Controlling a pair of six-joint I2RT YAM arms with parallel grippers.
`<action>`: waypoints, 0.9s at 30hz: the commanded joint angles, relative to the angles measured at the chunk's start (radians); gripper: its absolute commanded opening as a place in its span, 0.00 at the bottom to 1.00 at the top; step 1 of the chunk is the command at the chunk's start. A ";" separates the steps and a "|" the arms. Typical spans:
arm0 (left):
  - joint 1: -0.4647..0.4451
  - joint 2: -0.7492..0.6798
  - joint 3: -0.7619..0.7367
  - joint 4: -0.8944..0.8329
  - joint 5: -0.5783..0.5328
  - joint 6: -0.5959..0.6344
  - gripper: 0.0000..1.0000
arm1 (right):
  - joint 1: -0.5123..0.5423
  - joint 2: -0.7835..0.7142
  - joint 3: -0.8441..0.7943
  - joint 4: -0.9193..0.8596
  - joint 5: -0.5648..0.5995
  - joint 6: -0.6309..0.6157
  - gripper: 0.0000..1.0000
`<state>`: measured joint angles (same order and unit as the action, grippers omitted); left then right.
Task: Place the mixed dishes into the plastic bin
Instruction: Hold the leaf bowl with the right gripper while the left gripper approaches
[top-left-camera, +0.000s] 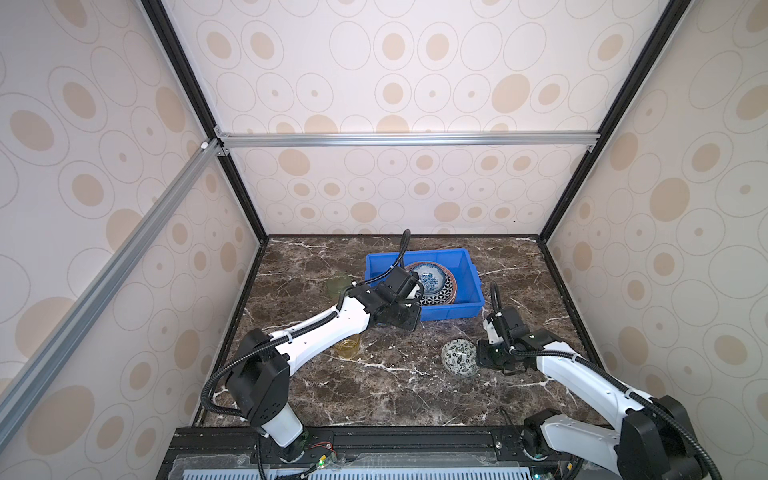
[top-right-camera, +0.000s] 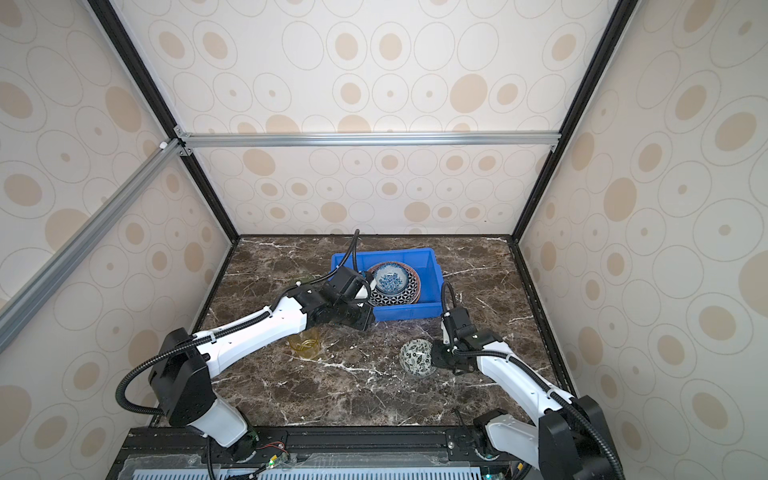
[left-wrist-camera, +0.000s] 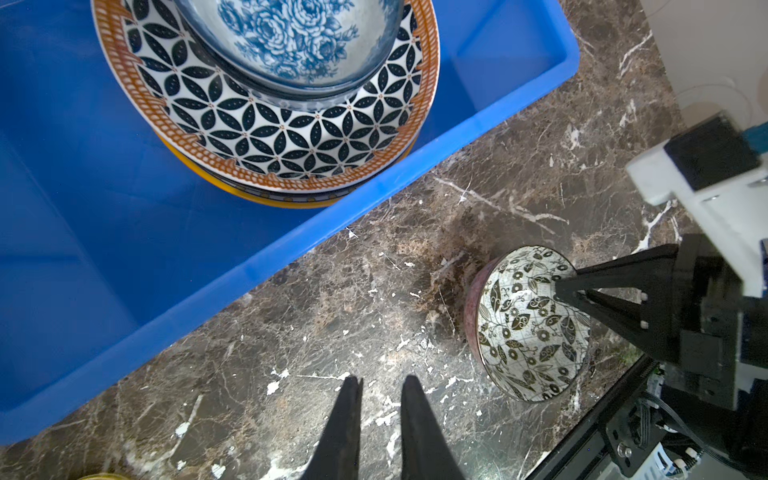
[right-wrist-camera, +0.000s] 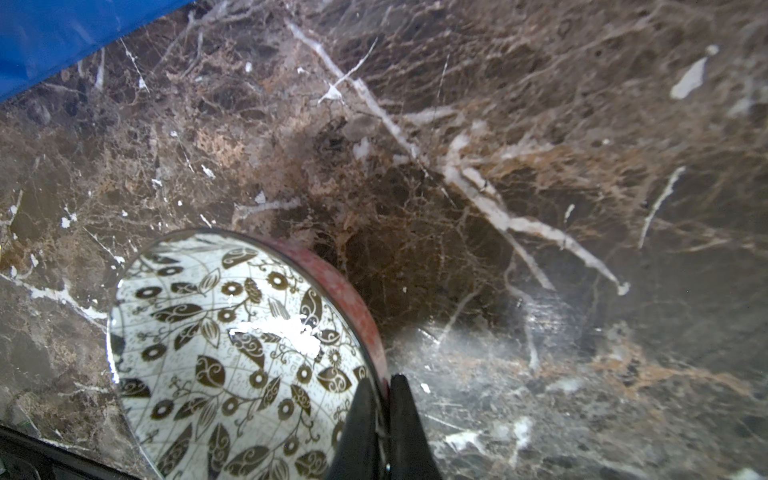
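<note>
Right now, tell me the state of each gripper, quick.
Left gripper: slightly open, holding nothing.
Right gripper: closed on the rim of the black-and-white bowl.

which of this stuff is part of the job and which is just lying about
Job: plastic bin, geometric plate and floral bowl in it, black-white bowl in right gripper, yellow cup, green cup.
Just there: marble table, patterned walls, metal frame.

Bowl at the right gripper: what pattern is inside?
Dark leaves and flowers on the white bowl, clearest in right wrist view.
</note>
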<state>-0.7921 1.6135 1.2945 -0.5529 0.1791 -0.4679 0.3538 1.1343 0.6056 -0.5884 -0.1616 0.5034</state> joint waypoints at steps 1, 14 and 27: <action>-0.006 -0.024 0.002 0.006 -0.013 0.002 0.19 | 0.008 -0.011 0.003 -0.029 0.013 -0.006 0.03; -0.006 -0.016 0.005 0.009 0.002 -0.003 0.20 | 0.019 -0.054 0.011 -0.048 0.010 -0.014 0.00; -0.006 -0.033 -0.001 0.005 0.001 -0.014 0.20 | 0.024 -0.116 0.037 -0.074 -0.003 -0.007 0.00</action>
<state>-0.7921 1.6135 1.2945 -0.5529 0.1787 -0.4744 0.3664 1.0466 0.6056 -0.6498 -0.1570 0.4961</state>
